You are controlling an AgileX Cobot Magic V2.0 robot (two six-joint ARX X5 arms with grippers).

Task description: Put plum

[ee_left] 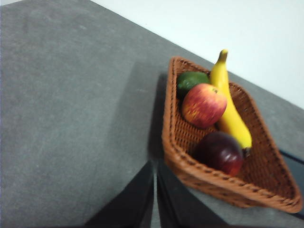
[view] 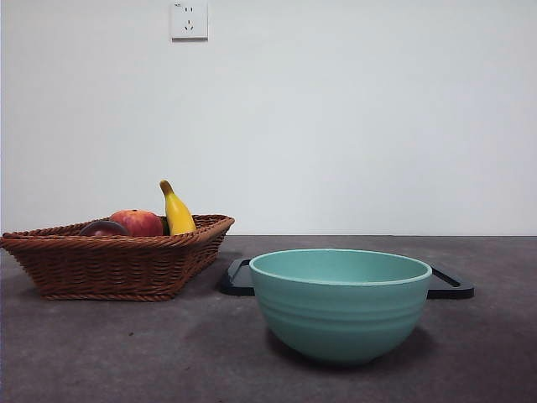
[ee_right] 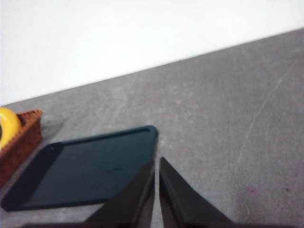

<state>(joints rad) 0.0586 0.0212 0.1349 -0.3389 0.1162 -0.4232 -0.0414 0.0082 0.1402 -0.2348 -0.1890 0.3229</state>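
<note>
The plum [ee_left: 221,153], dark maroon and glossy, lies in a brown wicker basket [ee_left: 178,161] at its near end; in the front view the plum [view: 103,228] just shows over the basket rim [view: 117,243] at the left. My left gripper [ee_left: 156,167] is shut, above the table just outside the basket's near wall, holding nothing. Shut and holding nothing too, my right gripper [ee_right: 156,164] hangs over the edge of a dark tray [ee_right: 90,173]. Neither arm shows in the front view.
The basket also holds a red-orange round fruit [ee_left: 204,105], a yellow banana [ee_left: 230,107] and a green fruit [ee_left: 192,80]. A teal bowl [view: 340,302] stands front and centre, with the dark tray [view: 449,285] behind it. A wall socket [view: 189,20] sits high on the wall.
</note>
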